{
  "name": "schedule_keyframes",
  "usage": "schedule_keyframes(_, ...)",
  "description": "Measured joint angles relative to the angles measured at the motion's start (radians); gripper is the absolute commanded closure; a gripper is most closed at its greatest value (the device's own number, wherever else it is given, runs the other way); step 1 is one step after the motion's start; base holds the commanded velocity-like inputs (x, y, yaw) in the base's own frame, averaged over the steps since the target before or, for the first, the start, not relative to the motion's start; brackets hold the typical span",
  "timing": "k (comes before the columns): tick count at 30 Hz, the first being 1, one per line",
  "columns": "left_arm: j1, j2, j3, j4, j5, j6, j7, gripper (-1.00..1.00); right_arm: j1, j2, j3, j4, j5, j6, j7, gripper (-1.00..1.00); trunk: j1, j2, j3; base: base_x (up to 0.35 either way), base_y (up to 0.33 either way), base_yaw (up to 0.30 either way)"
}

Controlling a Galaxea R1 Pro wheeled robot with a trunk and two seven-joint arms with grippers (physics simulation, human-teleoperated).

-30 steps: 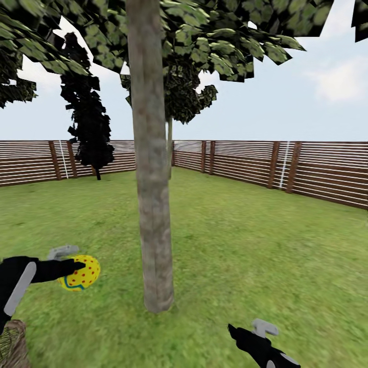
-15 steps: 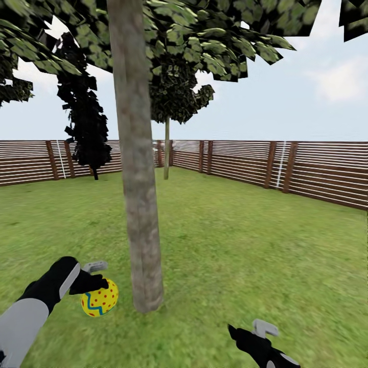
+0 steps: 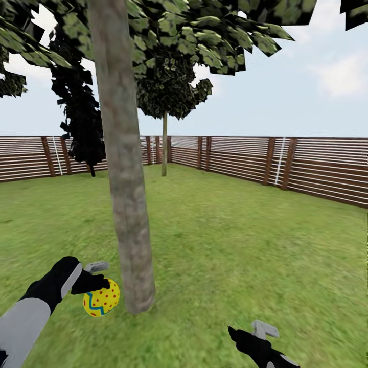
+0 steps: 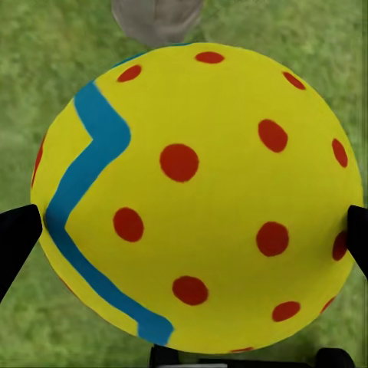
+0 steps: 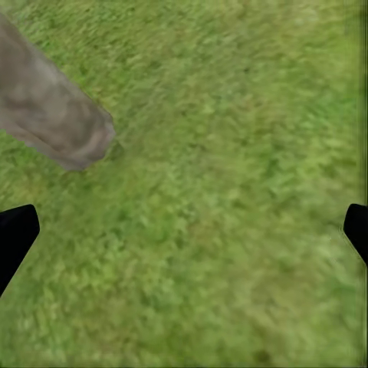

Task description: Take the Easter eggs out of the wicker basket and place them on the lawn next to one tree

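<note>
Yellow Easter egg point(image 3: 101, 299) pinched in my left gripper point(image 3: 97, 282) | held up in front of me | right gripper point(image 3: 249, 333) spread, idle | keep holding egg

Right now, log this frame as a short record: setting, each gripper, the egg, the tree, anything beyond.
setting: lawn enclosed by a brown slat fence
left gripper: shut on the Easter egg, yellow with red dots and a blue zigzag band
egg position: up in the air well above the grass, nearer than the tree trunk
right gripper: open, nothing between its fingers, over grass to the right of the trunk
beyond: dark narrow tree by the fence, slim-trunked tree near the fence corner
</note>
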Motion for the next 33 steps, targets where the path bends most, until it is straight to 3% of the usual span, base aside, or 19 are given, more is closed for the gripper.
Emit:
schedule_keyframes(18, -0.001, -0.016, -0.001, 0.000, -0.001, 0.000, 0.001, 1.00, -0.001, 0.000, 0.000, 0.020, 0.000, -0.002, -0.001, -1.00, 0.000, 0.000, -0.023, 0.010, -0.301, -0.187)
schedule_keyframes(33, 0.000, -0.018, -0.002, 0.000, -0.001, 0.000, 0.001, 1.00, -0.001, 0.000, 0.000, 0.020, 0.000, -0.002, -0.001, -1.00, 0.000, 0.000, -0.038, 0.182, -0.177, -0.230)
